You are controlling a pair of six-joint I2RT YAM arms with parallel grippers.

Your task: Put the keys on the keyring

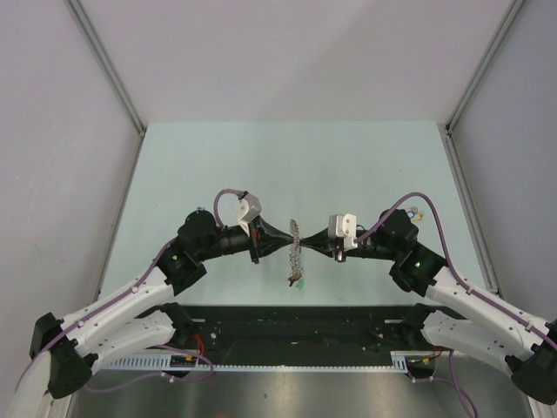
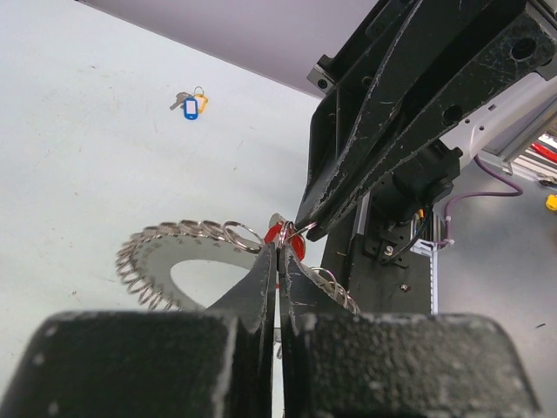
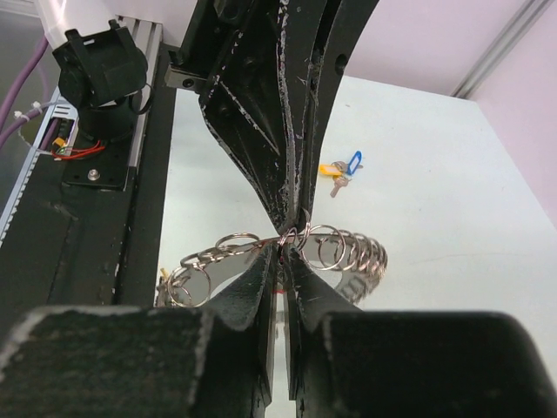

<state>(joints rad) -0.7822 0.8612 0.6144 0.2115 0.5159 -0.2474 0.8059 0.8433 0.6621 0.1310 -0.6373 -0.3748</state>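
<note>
Both clamp the keyring [image 2: 187, 232], jaws closed: left end effector [image 2: 277, 258], right end effector [image 3: 285, 251]; four keys [image 2: 191, 104] lie apart.

The keyring [image 2: 187, 232] is glossy silver metal. The keys [image 2: 191, 105] have smooth plastic heads. The left tool [image 2: 277, 251] and right tool [image 3: 285, 251] are matt black, grainy, scratched.

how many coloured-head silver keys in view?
6: blue key and yellow key lie together on each side of the pale table, away from the silvery coiled keyring; red key at the left tool tips; green key at the keyring's near end. Others may be hidden.
</note>
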